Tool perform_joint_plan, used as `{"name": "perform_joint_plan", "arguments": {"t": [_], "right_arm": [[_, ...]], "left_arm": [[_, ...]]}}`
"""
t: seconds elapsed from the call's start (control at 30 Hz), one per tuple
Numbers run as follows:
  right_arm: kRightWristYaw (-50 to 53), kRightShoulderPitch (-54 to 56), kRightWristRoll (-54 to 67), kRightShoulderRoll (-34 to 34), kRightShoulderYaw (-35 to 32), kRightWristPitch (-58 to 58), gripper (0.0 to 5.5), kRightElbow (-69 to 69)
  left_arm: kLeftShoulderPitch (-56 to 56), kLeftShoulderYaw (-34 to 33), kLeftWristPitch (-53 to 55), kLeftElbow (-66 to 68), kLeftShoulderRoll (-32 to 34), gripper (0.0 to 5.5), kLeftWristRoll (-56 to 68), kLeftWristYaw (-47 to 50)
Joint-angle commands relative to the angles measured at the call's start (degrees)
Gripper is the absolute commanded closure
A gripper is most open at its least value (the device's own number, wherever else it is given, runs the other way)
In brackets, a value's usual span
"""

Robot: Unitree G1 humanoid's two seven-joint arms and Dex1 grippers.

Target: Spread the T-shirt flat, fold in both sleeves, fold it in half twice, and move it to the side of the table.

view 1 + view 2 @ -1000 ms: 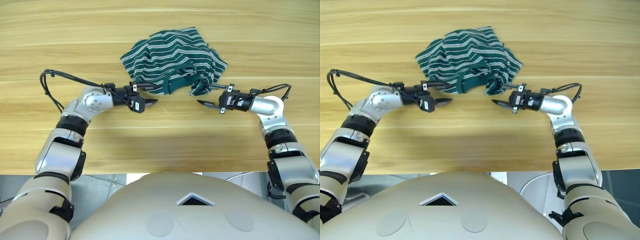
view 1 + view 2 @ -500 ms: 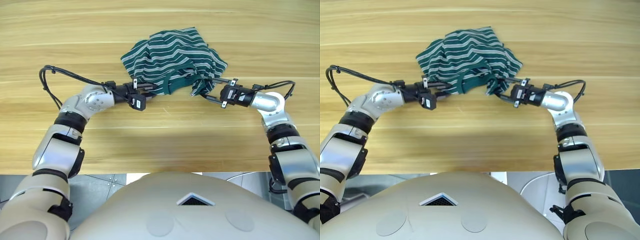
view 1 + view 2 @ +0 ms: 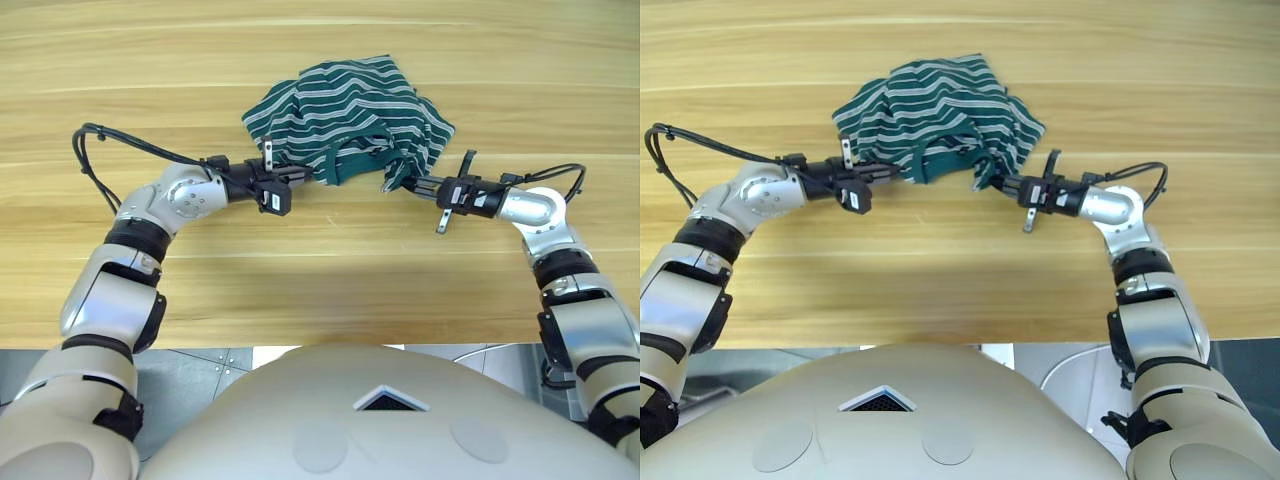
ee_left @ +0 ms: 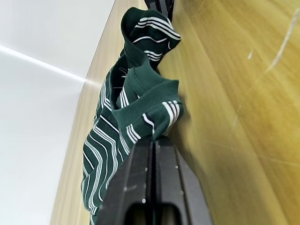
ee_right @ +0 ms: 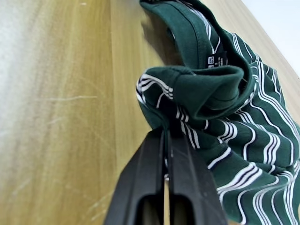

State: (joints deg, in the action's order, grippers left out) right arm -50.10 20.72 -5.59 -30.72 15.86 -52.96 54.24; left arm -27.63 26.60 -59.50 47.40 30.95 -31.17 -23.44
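The green T-shirt (image 3: pixel 345 110) with white stripes lies crumpled in a heap on the wooden table (image 3: pixel 320 270). My left gripper (image 3: pixel 300 176) sits at the heap's near left edge, shut on a striped fold of the T-shirt (image 4: pixel 140 108); the left wrist view shows its pads (image 4: pixel 140 164) pressed together with the cloth pinched at the tips. My right gripper (image 3: pixel 407 183) is at the heap's near right edge, shut on a bunched fold of the T-shirt (image 5: pixel 201 89), its fingers (image 5: pixel 150 173) closed side by side. The green collar band (image 3: pixel 352 165) lies between the two grippers.
Bare wooden tabletop surrounds the heap on all sides, wide to the left, right and far side. The table's near edge (image 3: pixel 300 345) runs just in front of my body.
Both grippers shifted slightly at the T-shirt's near edges, turned about their wrists, and went from open to shut on the cloth.
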Motion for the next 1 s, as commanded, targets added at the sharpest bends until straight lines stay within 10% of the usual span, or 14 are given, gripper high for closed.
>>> {"name": "perform_joint_plan", "arguments": {"t": [0.03,1.0], "right_arm": [[-1.03,-0.64,-0.98,0.09,0.63,0.74,5.47,0.93],[-18.91,-1.64,30.96,-6.39,-18.20,8.88,5.47,-22.08]], "left_arm": [[0.31,1.57,1.85,2.13,0.25,5.50,-2.06,0.06],[0.09,-11.95,1.71,-16.77,2.97,5.50,56.41,-28.31]]}}
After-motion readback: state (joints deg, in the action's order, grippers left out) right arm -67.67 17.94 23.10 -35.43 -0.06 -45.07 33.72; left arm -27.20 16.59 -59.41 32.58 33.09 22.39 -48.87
